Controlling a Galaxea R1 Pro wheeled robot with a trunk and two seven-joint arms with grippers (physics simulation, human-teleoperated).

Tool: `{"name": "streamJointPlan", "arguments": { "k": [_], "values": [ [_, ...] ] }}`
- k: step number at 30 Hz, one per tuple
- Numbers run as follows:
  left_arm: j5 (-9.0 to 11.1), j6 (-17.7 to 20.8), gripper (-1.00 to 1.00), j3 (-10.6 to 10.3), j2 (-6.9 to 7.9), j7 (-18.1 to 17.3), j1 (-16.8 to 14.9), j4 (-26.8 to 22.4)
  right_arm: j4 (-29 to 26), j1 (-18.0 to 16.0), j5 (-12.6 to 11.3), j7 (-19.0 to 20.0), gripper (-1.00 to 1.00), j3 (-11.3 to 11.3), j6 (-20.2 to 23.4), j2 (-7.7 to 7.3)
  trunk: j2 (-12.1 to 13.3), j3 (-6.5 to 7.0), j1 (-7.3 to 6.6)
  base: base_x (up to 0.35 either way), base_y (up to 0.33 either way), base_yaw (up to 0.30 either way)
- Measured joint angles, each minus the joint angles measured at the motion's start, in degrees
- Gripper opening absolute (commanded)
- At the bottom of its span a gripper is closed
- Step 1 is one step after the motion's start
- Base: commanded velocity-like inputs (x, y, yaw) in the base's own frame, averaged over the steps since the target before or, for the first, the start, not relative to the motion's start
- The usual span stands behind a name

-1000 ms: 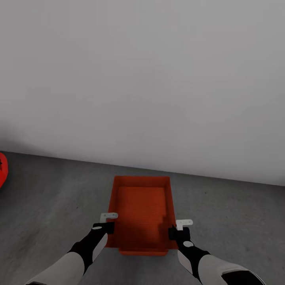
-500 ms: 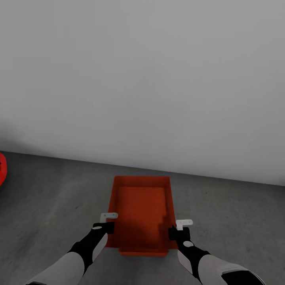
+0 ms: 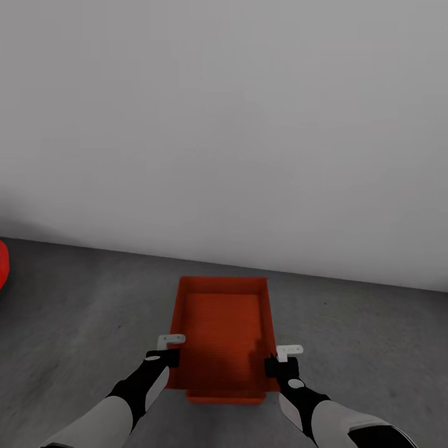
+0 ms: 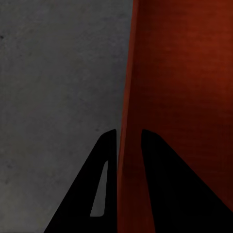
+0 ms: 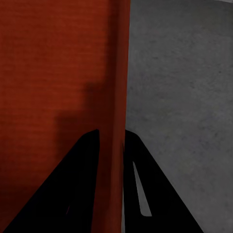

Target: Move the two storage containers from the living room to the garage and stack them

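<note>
One orange-red storage container (image 3: 224, 323) lies lengthwise in front of me over the dark grey concrete floor (image 3: 81, 317) of the garage. My left gripper (image 3: 172, 358) is shut on its left side wall near the near end. My right gripper (image 3: 272, 364) is shut on the right side wall opposite. In the left wrist view the thin wall of the container (image 4: 184, 87) runs between the two black fingers of the left gripper (image 4: 128, 138). The right wrist view shows the same: the container (image 5: 58, 73) wall is pinched in the right gripper (image 5: 111, 133). I cannot tell whether the container touches the floor.
A plain white-grey wall (image 3: 224, 124) stands close behind the container's far end. A bit of a red rounded body (image 3: 2, 264) shows at the left edge. Bare concrete stretches to both sides of the container.
The red shape at the left edge has slid slightly further out of the picture, so the view has shifted a little. Both grippers and the container keep their places relative to me.
</note>
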Motion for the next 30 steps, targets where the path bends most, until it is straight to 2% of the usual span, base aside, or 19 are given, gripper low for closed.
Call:
{"name": "streamJointPlan", "arguments": {
  "k": [30],
  "values": [
    [-0.02,0.02,-1.00,0.04,0.00,0.00,0.00,0.03,0.01,0.00,-0.02,-0.04,-1.00,0.04,0.04,0.02,-12.05,-5.40,6.59,0.000,0.000,0.000]
  ]
}}
